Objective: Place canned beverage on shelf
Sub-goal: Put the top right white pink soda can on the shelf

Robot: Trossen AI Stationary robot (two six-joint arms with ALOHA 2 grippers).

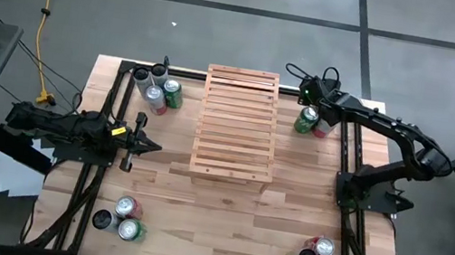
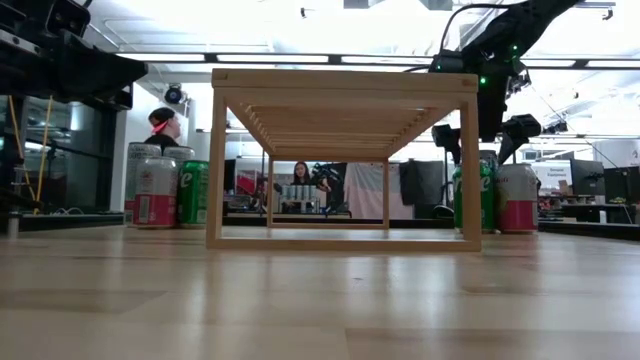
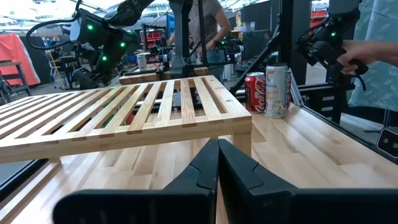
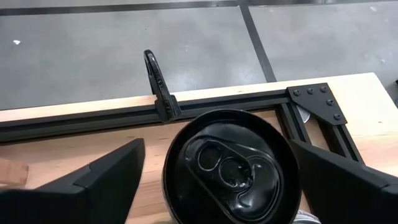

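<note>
Wooden table (image 1: pixel 221 227) carried the slatted shelf (image 1: pixel 237 127) at centre and clustered cans (image 1: pixel 155 90) near each corner.

The shelf (image 1: pixel 238 126) was pale, matt wooden slats; the table (image 1: pixel 283 237) smooth wood. The black can (image 4: pixel 233 165) looked like glossy metal, its frame (image 4: pixel 314 99) perhaps matt metal.

Even overhead light fills the room. In the low view, bright ceiling strip lights (image 2: pixel 300 58) blow out to white, leaving the pale slatted wooden shelf (image 2: pixel 340 160) backlit and the near pale wooden tabletop (image 2: pixel 320 310) blurred (background soft too). Shadows under the shelf are faint.
</note>
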